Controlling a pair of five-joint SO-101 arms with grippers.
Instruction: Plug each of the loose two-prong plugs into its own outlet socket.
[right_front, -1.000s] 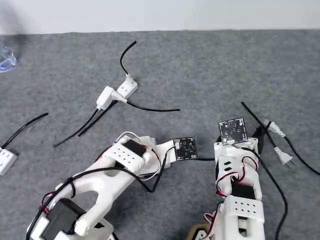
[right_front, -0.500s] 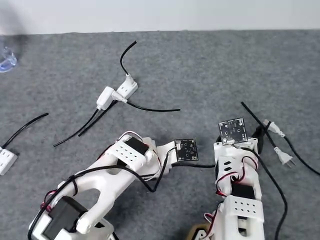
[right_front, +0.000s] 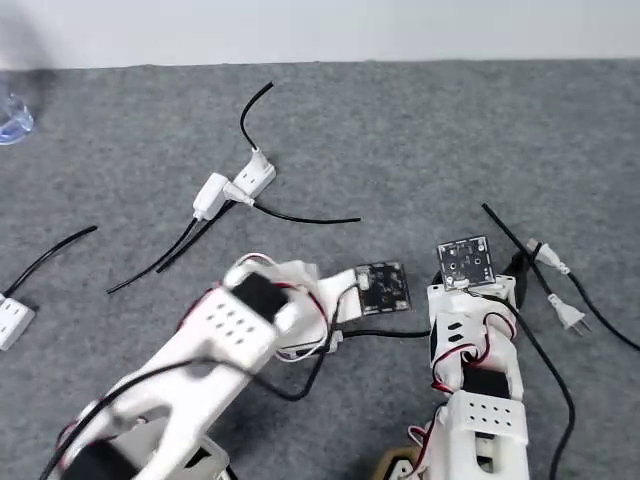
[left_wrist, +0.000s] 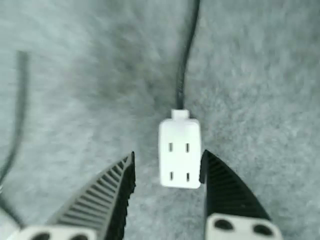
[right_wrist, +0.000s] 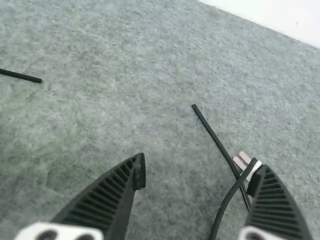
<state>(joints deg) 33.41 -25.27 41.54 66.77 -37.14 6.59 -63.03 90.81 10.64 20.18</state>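
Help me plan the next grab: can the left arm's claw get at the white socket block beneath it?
Probably yes: the left claw is open, the socket block lies on the carpet between its jaws, with nothing covering it.

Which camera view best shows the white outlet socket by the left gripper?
The left wrist view: the socket lies face up, framed by the open left gripper, slots and cord plain. In the high view the left arm's wrist covers it; the right wrist view faces elsewhere.
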